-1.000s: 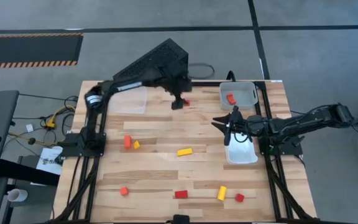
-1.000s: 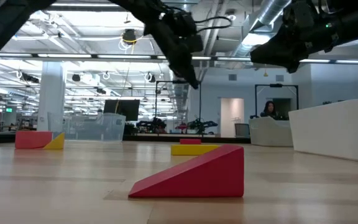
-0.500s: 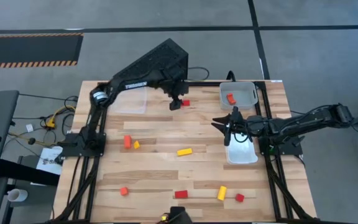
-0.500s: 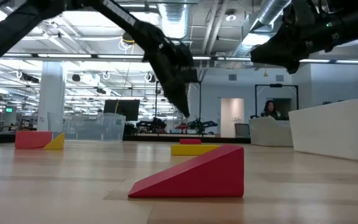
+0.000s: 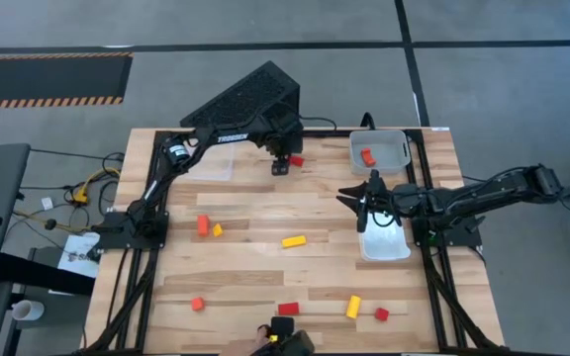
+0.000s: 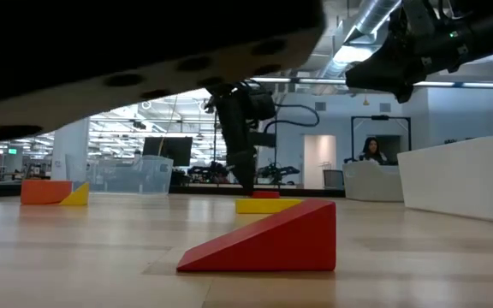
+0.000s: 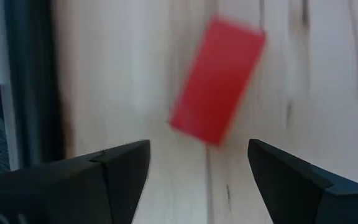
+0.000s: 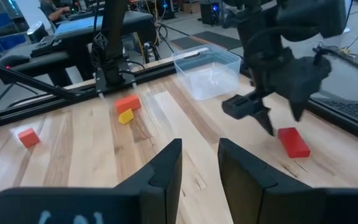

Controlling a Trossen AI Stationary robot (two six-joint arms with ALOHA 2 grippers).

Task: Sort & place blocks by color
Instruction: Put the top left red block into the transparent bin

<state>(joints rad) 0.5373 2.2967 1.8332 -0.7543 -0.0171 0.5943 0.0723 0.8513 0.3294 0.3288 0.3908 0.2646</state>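
- Wooden table (image 5: 265, 267) fills my overhead feed, with three trays toward its far and right edges: a clear tray (image 5: 209, 158) at the far left, a grey tray (image 5: 379, 149) at the far right, and a white tray (image 5: 385, 240) nearer on the right side.
- I count only one block sorted: an orange-red piece (image 5: 367, 156) lying inside the grey tray. I cannot see a block in either of the other two trays.
- My left end effector (image 5: 281, 166) hangs low over the far middle of the table, fingers spread wide and empty, with a red bar (image 5: 296, 161) just beside them on the wood; my wrist feed shows that bar (image 7: 217, 89) ahead of the gap between the fingers, not yet gripped.
- My right end effector (image 5: 362, 210) waits beside the white tray, fingers narrow, holding nothing.
- Loose on the table: an orange block (image 5: 203, 225) close to a small yellow one (image 5: 217, 230), a yellow bar (image 5: 294, 240), a yellow cylinder (image 5: 353, 307), and three red pieces (image 5: 288, 309) along the near edge.
- By my judgement the job is barely started, with nearly everything left to place.
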